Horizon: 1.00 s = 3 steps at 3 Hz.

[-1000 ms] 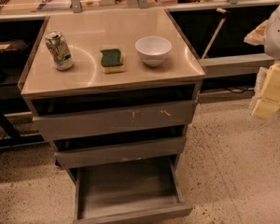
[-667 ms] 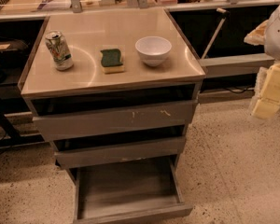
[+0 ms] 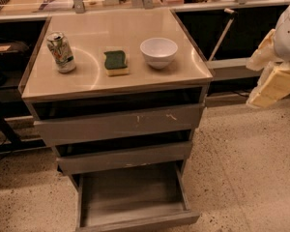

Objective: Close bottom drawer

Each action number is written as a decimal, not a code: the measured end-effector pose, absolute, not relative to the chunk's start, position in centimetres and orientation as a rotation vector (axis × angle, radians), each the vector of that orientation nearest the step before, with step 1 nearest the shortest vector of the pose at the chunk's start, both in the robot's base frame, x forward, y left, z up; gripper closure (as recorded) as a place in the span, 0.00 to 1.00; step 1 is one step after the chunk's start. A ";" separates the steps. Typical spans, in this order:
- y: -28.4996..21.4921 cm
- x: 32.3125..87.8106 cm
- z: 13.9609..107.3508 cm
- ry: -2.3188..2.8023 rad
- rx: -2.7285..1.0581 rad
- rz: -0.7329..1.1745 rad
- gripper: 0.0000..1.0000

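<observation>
The bottom drawer (image 3: 135,222) is the lowest tier of a three-drawer grey cabinet and stands pulled far out toward me. It is a shallow grey tray with low sides, and nothing shows inside it. The middle drawer front (image 3: 125,157) and the taller top drawer front with white scuffs (image 3: 121,123) both sit slightly out. My gripper (image 3: 268,74), pale and yellowish, hangs at the right edge of the camera view. It is well above and to the right of the bottom drawer and touches nothing.
The cabinet top (image 3: 87,76) carries a drink can (image 3: 61,51), a green sponge (image 3: 116,62) and a white bowl (image 3: 158,51). A counter with dark shelves runs behind. Speckled floor (image 3: 246,168) lies to the right of the cabinet.
</observation>
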<state>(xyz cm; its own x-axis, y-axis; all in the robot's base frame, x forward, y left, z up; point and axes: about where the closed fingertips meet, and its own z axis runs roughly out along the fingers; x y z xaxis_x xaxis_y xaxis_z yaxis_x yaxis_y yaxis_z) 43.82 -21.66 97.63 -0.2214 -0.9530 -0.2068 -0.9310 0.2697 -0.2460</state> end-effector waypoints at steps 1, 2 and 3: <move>-21.7 43.8 97.6 2.232 -1.724 -0.099 0.64; -21.7 43.8 97.6 2.231 -1.724 -0.099 0.89; -21.7 43.8 97.6 2.231 -1.724 -0.099 1.00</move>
